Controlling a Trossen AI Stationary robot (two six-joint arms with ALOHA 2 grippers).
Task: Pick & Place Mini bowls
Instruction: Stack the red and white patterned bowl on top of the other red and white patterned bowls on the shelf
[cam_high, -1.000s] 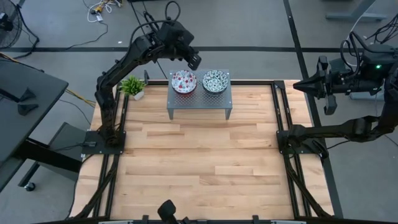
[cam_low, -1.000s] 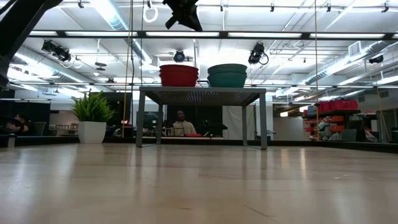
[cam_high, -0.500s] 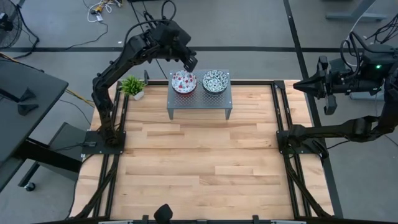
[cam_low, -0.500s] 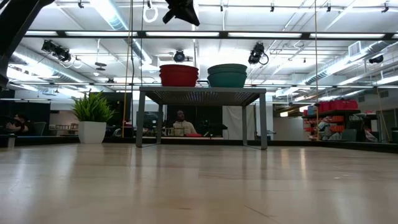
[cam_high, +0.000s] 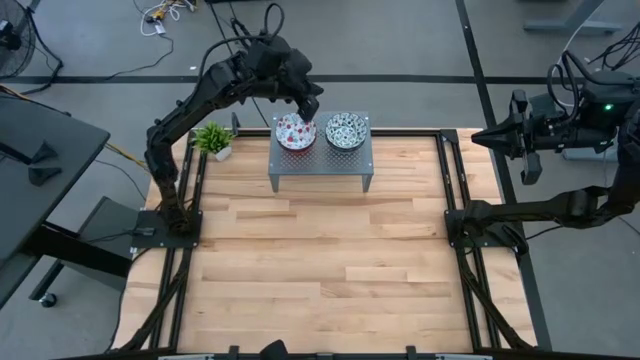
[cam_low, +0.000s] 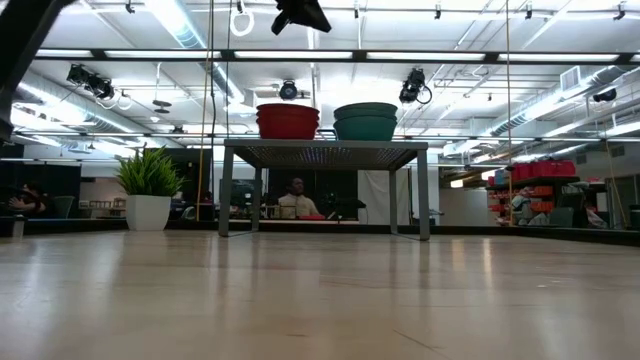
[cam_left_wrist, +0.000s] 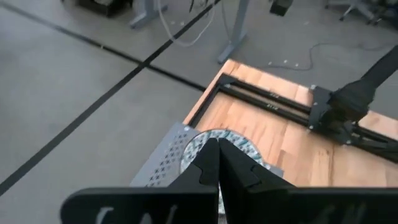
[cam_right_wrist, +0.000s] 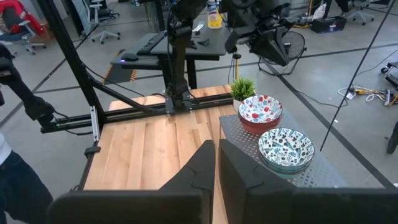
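Pressed together and holding nothing, my left gripper (cam_high: 311, 103) hangs above the red mini bowls (cam_high: 296, 130), at their 1 o'clock, tilted well off straight down. Both stacks sit side by side on the grey stand (cam_high: 320, 165) at the desk's (cam_high: 330, 270) 12 o'clock edge, green mini bowls (cam_high: 345, 130) at 3 o'clock of the red; the top bowls are empty. My right gripper (cam_right_wrist: 217, 163), fingers together, waits off the desk at 3 o'clock.

2 matte black arms on this thing, chunky jointed links, thin black cables looping off the wrists, wedge-shaped black fingers (cam_right_wrist: 249, 180) with notched inner edges.
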